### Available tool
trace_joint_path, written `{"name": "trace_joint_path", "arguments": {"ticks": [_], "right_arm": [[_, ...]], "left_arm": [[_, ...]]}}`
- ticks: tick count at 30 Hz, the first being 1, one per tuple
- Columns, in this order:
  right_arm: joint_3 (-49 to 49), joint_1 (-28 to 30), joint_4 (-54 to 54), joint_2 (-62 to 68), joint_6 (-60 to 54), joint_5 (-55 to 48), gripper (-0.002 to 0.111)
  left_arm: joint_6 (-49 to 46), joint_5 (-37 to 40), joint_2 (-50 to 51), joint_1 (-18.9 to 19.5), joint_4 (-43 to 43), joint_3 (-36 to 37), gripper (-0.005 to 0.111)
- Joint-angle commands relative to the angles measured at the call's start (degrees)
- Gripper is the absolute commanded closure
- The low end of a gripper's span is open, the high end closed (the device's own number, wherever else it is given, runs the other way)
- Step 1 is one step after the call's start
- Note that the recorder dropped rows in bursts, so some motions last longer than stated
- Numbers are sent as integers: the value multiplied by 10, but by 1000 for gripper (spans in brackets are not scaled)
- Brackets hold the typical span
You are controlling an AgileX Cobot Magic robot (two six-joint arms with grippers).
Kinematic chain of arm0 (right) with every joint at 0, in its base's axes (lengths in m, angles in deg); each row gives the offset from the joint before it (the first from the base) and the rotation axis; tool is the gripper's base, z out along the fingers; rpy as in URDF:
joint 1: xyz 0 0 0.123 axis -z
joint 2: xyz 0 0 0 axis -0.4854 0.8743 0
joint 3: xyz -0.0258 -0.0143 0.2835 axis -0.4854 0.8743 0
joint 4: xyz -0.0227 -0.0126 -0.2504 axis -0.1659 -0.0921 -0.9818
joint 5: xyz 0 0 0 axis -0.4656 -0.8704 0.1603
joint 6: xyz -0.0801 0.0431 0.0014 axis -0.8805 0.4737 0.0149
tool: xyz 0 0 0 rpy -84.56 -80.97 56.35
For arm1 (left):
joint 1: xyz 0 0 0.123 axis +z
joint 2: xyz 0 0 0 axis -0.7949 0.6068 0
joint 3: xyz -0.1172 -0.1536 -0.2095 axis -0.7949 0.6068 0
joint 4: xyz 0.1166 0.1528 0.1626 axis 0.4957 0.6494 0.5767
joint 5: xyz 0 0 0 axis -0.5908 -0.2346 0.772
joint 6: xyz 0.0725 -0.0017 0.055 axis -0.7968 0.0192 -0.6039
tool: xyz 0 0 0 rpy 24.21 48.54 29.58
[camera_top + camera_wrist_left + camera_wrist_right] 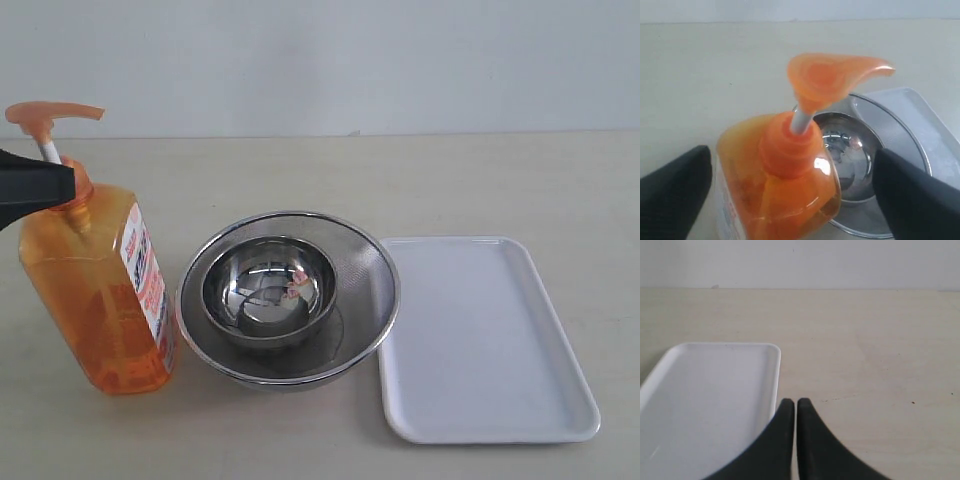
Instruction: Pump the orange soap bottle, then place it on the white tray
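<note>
We see the orange soap bottle (pixel 85 290) standing upright on the bench (pixel 480 180) at the left of the exterior view. Its pump head (pixel 50 112) is raised on the white stem, with the spout pointing right. The left fingers (pixel 672 197) are spread wide, 1 on each side of the bottle's collar. The left wrist view shows a gap between each finger and the orange plastic, so they have hold of nothing. In the exterior view only 1 black finger shows, reaching in from the left edge at neck height.

Just right of the bottle sit 2 steel bowls: the small bowl (pixel 268 290) is nested inside the large mesh-walled bowl (pixel 365 290). The bottle's side comes right up to the outer rim (whether the 2 touch we cannot tell).

The white tray (pixel 480 340) lies flat at the right. Its left edge runs up against the large bowl's rim, which overlaps it from this angle. The bottle is well apart from the tray, with the bowls between them.

The right fingers (pixel 775 450) are pressed together — only a hairline slit shows between them — and grip nothing. They hang over bare bench just beside 1 rim of the tray.
</note>
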Motion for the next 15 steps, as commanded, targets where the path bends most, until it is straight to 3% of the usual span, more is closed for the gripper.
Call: {"name": "trace_joint_path", "arguments": {"ticks": [1,6,15], "right_arm": [[0,-1,-1,-3,-2,6,108],[0,-1,-1,-3,-2,6,108],[0,-1,-1,-3,-2,6,108]], "left_arm": [[-57,-10,31,1,-67,2,25],[-141,-12,66,1,-151,2,25],[-187,-22,114,1,-199,1,28]]}}
